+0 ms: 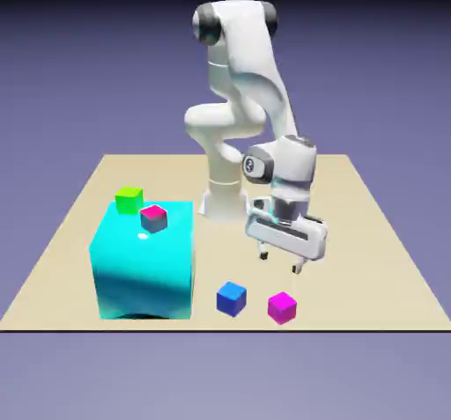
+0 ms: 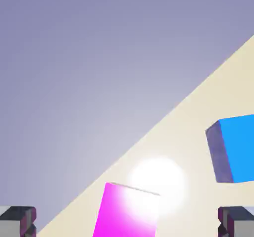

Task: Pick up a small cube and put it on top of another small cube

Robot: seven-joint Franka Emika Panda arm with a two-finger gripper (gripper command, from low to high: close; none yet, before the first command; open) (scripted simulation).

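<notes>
The small magenta cube (image 1: 282, 307) rests on the table near its front edge, right of a small blue cube (image 1: 232, 298). My gripper (image 1: 280, 261) hangs open above and just behind it, nothing between its fingers. In the hand view the magenta cube (image 2: 127, 212) shows at the bottom between the two fingertips (image 2: 18, 221), apart from both. The other small cube (image 1: 153, 218), pink on top with dark sides, sits on the big cyan cube (image 1: 145, 264) at the exterior view's left.
A small green cube (image 1: 129, 200) sits on the cyan cube. The blue cube (image 2: 237, 148) appears at the hand view's right. The table's front edge (image 1: 225, 328) runs close to the magenta and blue cubes.
</notes>
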